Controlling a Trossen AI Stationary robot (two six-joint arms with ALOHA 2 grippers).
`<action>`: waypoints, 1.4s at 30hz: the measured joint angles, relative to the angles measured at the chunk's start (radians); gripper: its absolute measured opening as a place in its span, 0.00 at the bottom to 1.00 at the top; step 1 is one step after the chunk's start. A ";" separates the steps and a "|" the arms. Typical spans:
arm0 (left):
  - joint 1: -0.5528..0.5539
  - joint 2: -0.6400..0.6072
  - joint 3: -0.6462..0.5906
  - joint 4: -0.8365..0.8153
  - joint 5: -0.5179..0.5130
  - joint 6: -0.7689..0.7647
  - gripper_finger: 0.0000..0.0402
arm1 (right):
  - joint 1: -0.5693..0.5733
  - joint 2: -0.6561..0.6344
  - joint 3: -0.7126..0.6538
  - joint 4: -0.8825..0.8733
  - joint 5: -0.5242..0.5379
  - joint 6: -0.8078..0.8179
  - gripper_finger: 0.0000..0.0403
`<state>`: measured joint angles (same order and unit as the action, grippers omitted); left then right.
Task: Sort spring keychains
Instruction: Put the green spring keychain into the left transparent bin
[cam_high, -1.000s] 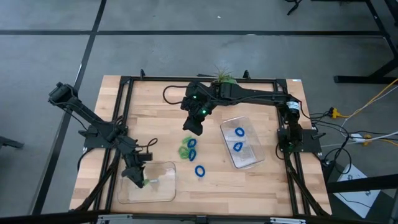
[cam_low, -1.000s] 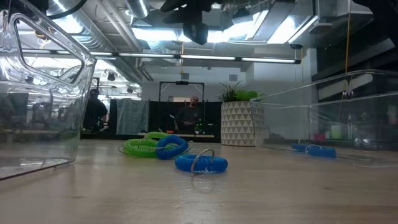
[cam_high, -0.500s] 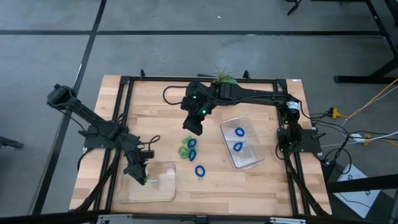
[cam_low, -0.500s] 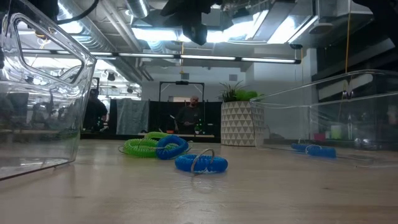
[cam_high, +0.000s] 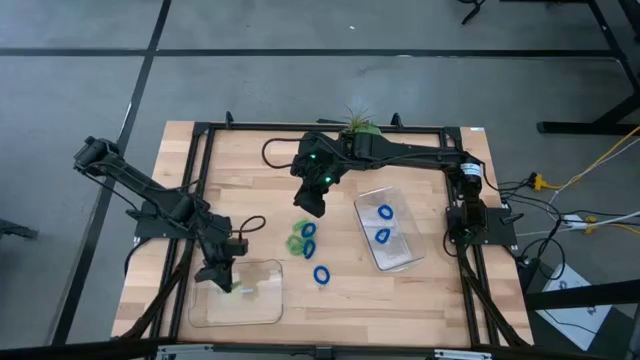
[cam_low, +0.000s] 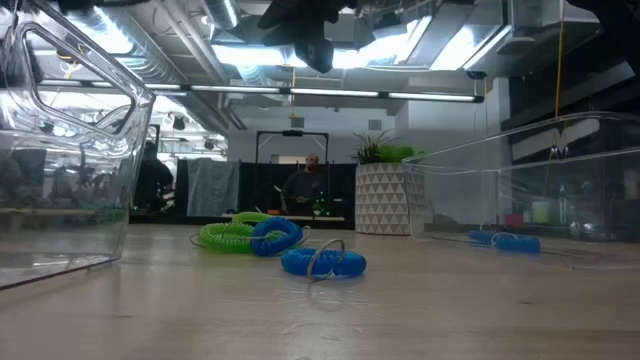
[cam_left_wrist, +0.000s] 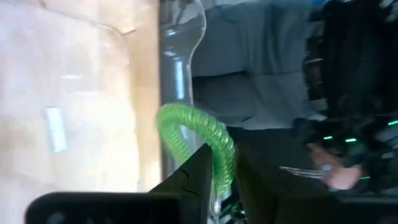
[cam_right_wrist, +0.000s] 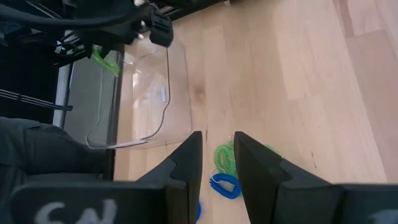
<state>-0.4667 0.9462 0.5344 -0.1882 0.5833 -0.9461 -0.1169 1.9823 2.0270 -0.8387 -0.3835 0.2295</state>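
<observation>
My left gripper (cam_high: 224, 277) is shut on a light green spring keychain (cam_high: 240, 288) over the left clear tray (cam_high: 262, 308). My right gripper (cam_high: 309, 207) hangs open above a small pile of green keychains (cam_low: 230, 237) and blue keychains (cam_low: 276, 234) lying on the wood. One more blue keychain (cam_high: 321, 274) lies nearer, by itself. Two blue keychains (cam_high: 385, 212) (cam_high: 381, 236) lie in the right clear tray (cam_high: 405, 258). The right wrist view looks down past its fingers onto the pile (cam_right_wrist: 224, 157). My left gripper pinches the green keychain between its two fingers at one end of the coil (cam_left_wrist: 221, 163). The rest of the coil (cam_left_wrist: 183, 121) arches out beyond the fingertips. It looks lifted clear, above the tray's floor.
A potted plant (cam_high: 360, 126) stands at the table's far edge, behind the right arm. A black frame (cam_high: 200, 160) borders the table. Bare wood lies between the two trays, near the lone blue keychain. People show in the room beyond (cam_low: 303, 186).
My left gripper, still shut on the green keychain, has drifted a little toward the table's far edge over the left tray. The right arm and the keychains on the table have kept still.
</observation>
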 joint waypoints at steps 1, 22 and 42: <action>0.000 0.000 0.020 -0.041 -0.014 0.022 0.13 | 0.000 0.000 0.000 0.000 0.000 0.000 0.23; -0.043 0.019 0.048 -0.151 -0.122 0.042 0.16 | 0.000 0.000 0.000 0.000 0.000 -0.010 0.23; -0.043 0.019 0.048 -0.152 -0.144 -0.010 0.48 | -0.003 0.000 0.000 -0.006 0.000 -0.056 0.23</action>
<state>-0.5098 0.9649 0.5827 -0.3407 0.4397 -0.9556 -0.1200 1.9823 2.0270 -0.8443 -0.3840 0.1738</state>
